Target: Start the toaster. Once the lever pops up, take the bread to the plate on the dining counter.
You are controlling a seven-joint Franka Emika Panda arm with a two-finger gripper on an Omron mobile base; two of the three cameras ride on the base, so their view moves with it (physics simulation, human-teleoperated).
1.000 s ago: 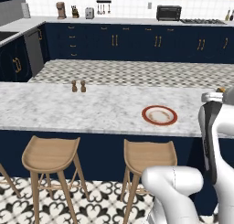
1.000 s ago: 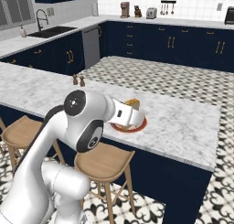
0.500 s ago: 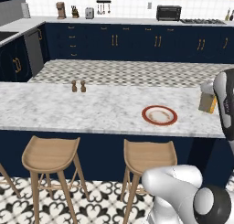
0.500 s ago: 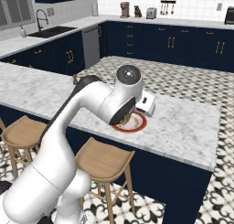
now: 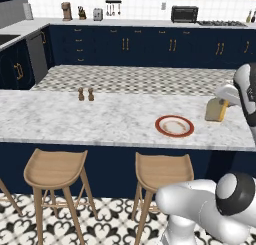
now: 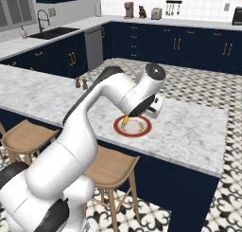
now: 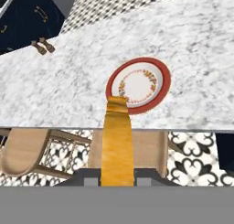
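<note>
Golden bread (image 7: 117,143) clamped in end effector (image 7: 117,181), off to plate's side.

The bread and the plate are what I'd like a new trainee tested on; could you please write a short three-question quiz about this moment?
1. True or false: the bread already lies flat on the plate.
2. What stands on the dining counter far to the plate's left in the left base view?
A. a pair of small brown shakers
B. a kettle
C. a bowl
3. What is the gripper doing?

Key
1. False: the slice is held in the air, off to the plate's side.
2. A, the shakers.
3. It is shut on the bread, holding it on edge above the counter.
</note>
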